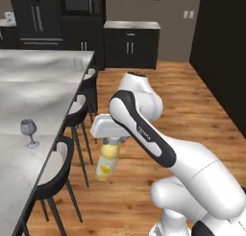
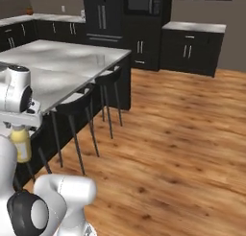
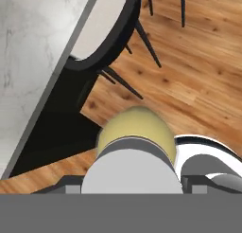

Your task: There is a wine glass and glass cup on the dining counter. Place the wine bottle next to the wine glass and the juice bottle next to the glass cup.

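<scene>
The tool (image 1: 111, 143) pinches one juice bottle (image 1: 106, 163), pale yellow with a white cap, hanging above the wood floor (image 1: 158, 100) beside the marble bench (image 1: 29, 86). One wine glass (image 1: 29, 130) and one glass cup (image 1: 78, 63) stand on it. Three black stools (image 1: 57, 170) line the edge between.

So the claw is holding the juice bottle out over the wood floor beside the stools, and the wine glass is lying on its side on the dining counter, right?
Not quite. The wine glass stands upright on its foot on the dining counter, as the left base view shows. The rest holds: the claw grips the juice bottle by its top, over the wood floor beside the stools.
</scene>
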Tool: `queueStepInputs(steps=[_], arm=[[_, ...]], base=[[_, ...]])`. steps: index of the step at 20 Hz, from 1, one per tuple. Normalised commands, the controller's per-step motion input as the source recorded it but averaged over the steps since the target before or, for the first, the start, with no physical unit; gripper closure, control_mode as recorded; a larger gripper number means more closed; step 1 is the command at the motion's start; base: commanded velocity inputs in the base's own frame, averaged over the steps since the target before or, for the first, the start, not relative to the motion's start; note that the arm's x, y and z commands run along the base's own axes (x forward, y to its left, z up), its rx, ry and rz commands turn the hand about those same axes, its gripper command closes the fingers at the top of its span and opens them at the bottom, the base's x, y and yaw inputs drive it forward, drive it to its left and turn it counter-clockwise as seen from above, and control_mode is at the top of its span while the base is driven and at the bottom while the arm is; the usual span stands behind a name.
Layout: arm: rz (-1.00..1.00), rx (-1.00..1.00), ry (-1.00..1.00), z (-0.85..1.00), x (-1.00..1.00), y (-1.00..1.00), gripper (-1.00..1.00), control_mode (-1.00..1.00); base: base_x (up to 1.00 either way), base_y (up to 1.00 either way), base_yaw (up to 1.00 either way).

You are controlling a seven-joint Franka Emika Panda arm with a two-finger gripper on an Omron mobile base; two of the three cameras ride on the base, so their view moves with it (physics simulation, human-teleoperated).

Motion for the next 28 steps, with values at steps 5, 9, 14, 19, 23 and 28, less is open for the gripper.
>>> queueStepInputs(steps=[5,9,14,19,23,28], arm=[[0.00,0.00,0.00,0.00,0.00,0.00,1.00,1.00],[0.00,0.00,0.00,0.00,0.00,0.00,1.00,1.00],[0.00,0.00,0.00,0.00,0.00,0.00,1.00,1.00],[0.00,0.00,0.00,0.00,0.00,0.00,1.00,1.00],[0.00,0.00,0.00,0.00,0.00,0.00,1.00,1.00],[0.00,0.00,0.00,0.00,0.00,0.00,1.00,1.00]], base=[[0.65,-0.27,0.36],[0.70,-0.30,0.18],[0.71,-0.30,0.19],[0.55,-0.22,0.38],[0.47,-0.16,0.47],[0.48,-0.13,0.41]])
